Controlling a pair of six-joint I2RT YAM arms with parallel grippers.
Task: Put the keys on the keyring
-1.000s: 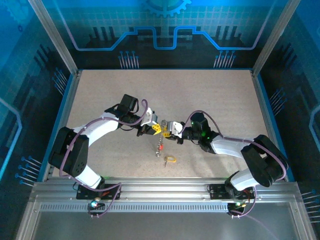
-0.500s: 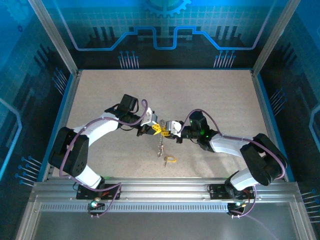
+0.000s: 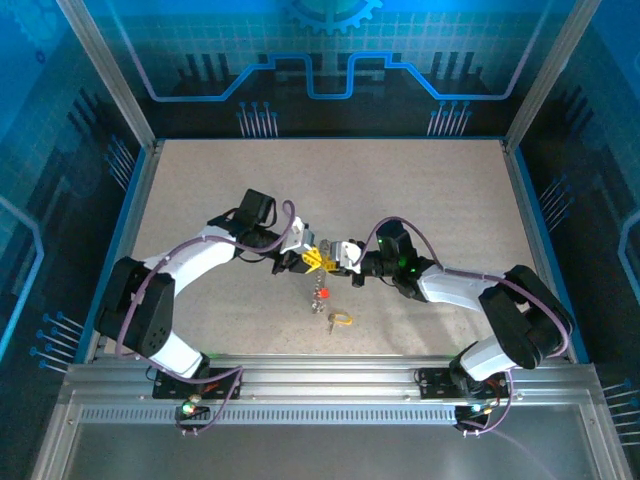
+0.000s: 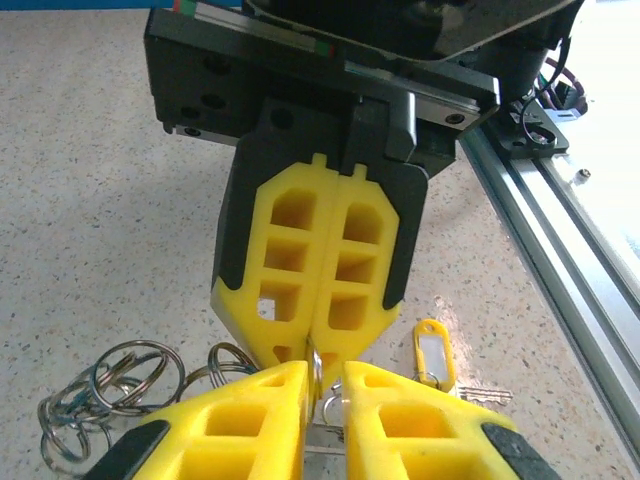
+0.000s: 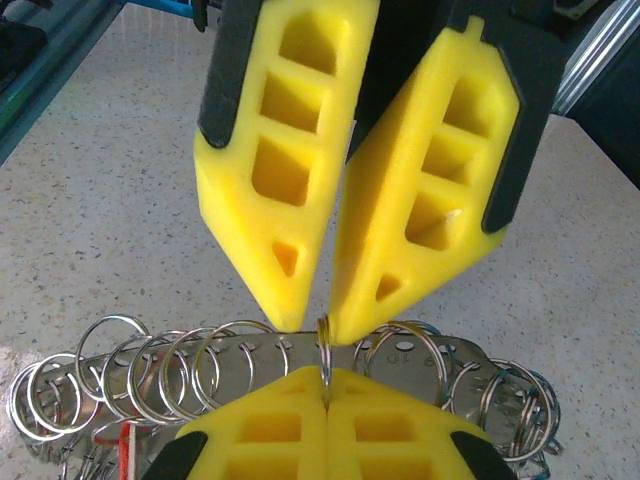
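The keyring [image 5: 324, 352], a thin silver ring, stands on edge, and my right gripper [image 5: 325, 378] is shut on its lower part. My left gripper [image 5: 318, 325] faces it from above with its yellow fingers slightly apart around the ring's top. In the left wrist view the keyring [image 4: 318, 372] sits in the gap of my left gripper [image 4: 325, 370], against one pad. From above, both grippers [image 3: 312, 258] [image 3: 335, 256] meet tip to tip at the table's middle. A yellow-headed key [image 4: 430, 350] [image 3: 340, 319] lies on the table; a red-headed one [image 3: 323, 293] hangs below the grippers.
Behind the held ring, a metal strip [image 5: 260, 352] carries several silver rings [image 5: 120, 370]. More of these rings [image 4: 110, 390] rest on the speckled table. An aluminium rail [image 4: 560, 250] runs along the near edge. Blue walls enclose the table [image 3: 200, 190].
My left gripper's fingers have parted a little round the ring. My right gripper has closed fully on it. Both arms stay almost where they were.
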